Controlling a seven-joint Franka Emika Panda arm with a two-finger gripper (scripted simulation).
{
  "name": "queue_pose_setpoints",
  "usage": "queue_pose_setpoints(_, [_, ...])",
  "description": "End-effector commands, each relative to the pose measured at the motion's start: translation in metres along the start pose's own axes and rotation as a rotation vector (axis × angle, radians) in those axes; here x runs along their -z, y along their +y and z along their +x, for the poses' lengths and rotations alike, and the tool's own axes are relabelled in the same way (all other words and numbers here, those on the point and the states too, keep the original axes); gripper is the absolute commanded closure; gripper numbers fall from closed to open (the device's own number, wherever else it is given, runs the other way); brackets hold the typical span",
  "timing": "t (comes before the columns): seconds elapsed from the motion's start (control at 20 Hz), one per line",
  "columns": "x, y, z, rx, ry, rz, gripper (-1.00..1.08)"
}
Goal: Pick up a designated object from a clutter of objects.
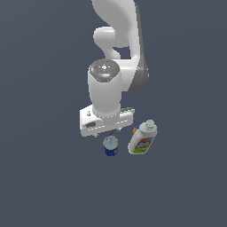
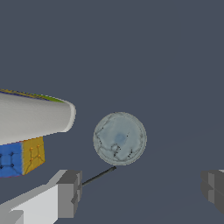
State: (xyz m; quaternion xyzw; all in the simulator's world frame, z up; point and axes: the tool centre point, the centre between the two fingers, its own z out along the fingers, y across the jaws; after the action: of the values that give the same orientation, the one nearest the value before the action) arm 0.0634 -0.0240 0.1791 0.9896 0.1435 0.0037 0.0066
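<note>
1. down at the end of the one white arm [image 1: 116,44], the gripper [image 2: 142,192] hangs with its jaws spread wide, two grey fingers [image 2: 70,192] far apart and nothing between them, so it's holding nothing.
2. straight out from the gripper sits the blue can [image 2: 119,138]. just one of these. the wrist view looks right down on its round silvery-grey top, which shows in the gap between the fingers and doesn't touch either one. in the exterior view the can [image 1: 110,146] stands upright on the dark floor [image 1: 44,177], just below the gripper body.
3. one thin dark rod [image 2: 98,176] shows next to the can's edge in the wrist view, running toward one finger. looks like the screwdriver shaft, but i can't see any handle, so can't say for sure.
4. one white bottle [image 1: 143,138] with a colourful label stands upright just beside the can, on the exterior view's right, not touching it. the wrist view catches its white body [image 2: 33,118].
5. one cube with blue and yellow faces [image 2: 19,158] peeks out right next to the bottle in the wrist view. can't make it out in the exterior view.
</note>
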Motion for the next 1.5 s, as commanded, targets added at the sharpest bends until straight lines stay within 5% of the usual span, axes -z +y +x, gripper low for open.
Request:
queue_pose_setpoints(0.0, [-0.019, -0.003, 0.005, 0.041, -0.001, 0.004, -0.92])
queue_pose_setpoints(1.45, [-0.105, -0.009, 0.01, 0.114, -0.005, 0.014, -0.92])
